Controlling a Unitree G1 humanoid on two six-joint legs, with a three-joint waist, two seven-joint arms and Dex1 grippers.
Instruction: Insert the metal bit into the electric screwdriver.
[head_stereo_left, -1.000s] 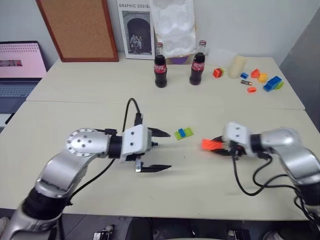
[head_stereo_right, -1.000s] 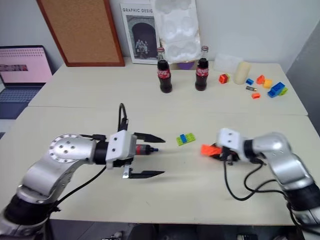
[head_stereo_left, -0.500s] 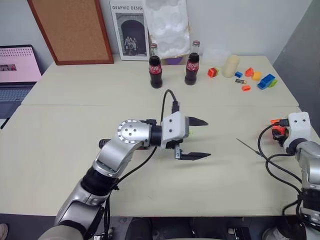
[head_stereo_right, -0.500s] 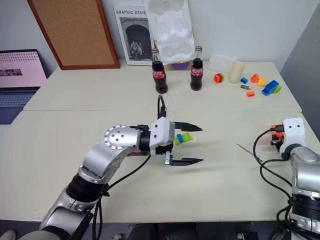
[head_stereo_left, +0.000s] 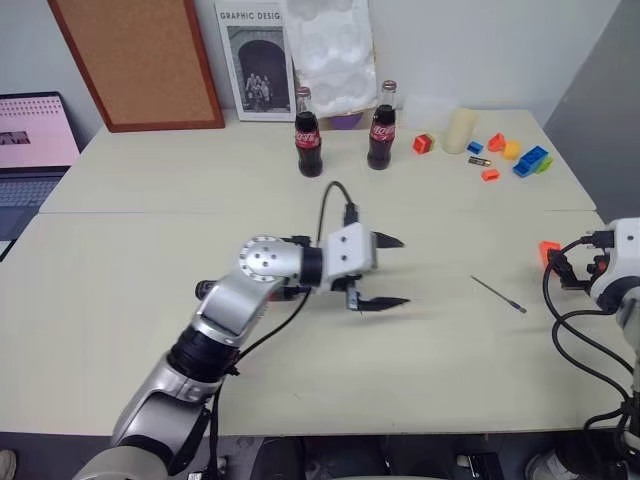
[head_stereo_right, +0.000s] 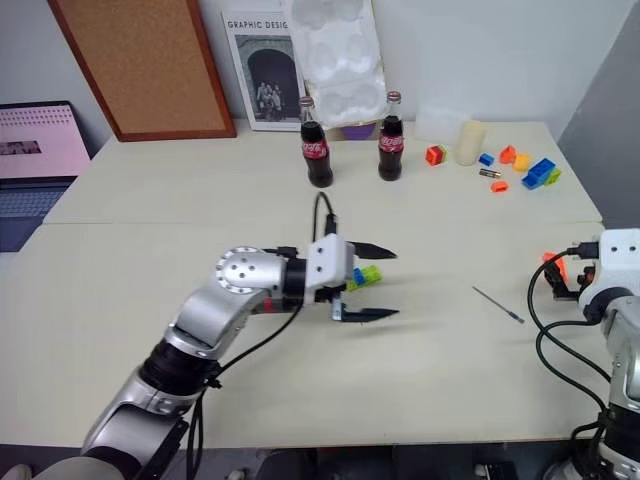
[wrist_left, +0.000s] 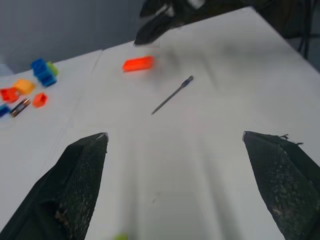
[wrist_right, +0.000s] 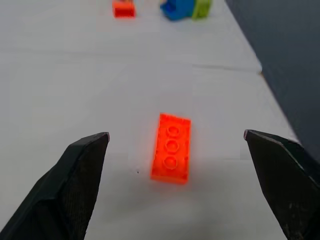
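Left tool (head_stereo_left: 388, 270) reached level across mid-counter (head_stereo_left: 420, 350), fingers spread, empty. Right tool (wrist_right: 175, 185) hung spread over orange brick (wrist_right: 171, 147), its arm cut off. Thin grey metal bit (head_stereo_left: 498, 294) lay loose between them.

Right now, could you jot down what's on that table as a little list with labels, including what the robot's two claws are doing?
metal bit: lying loose on the table, right of centre
left gripper: open, empty, over mid-table
right gripper: open, empty, at the table's right edge
orange brick: flat on the table before the right gripper
green-and-blue brick: beside the left gripper
cola bottles: two, upright at the back
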